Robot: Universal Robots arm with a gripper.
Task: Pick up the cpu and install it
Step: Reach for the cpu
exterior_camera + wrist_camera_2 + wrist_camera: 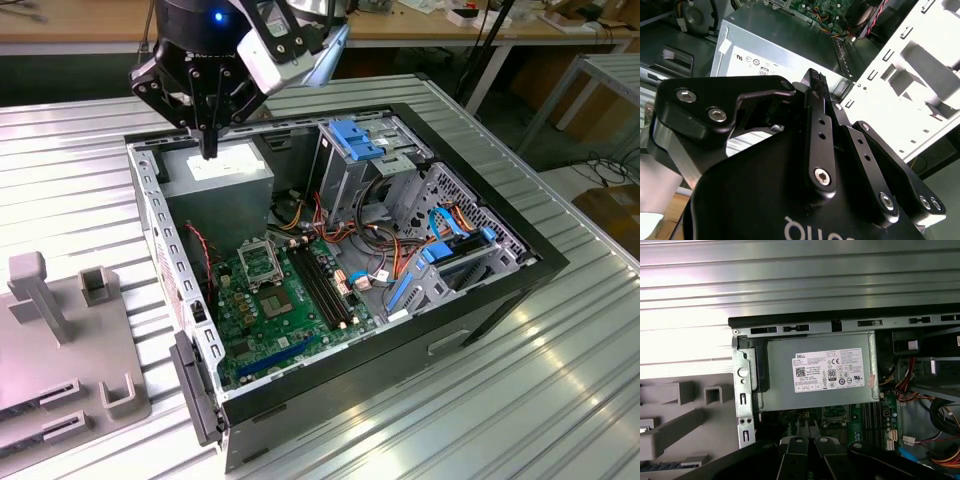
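Case [330, 410]: black, lay open on ribbed metal table [560, 390].
Power supply [222, 182]: grey box inside case.
Grey fixture [60, 340]: stood beside case, exterior view's left.

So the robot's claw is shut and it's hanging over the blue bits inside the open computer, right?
Not quite. The gripper is shut, but it hangs over the grey power supply box, not the blue parts, which sit further toward the exterior view's right. The exterior view shows this, and the first wrist view looks straight down on that box.
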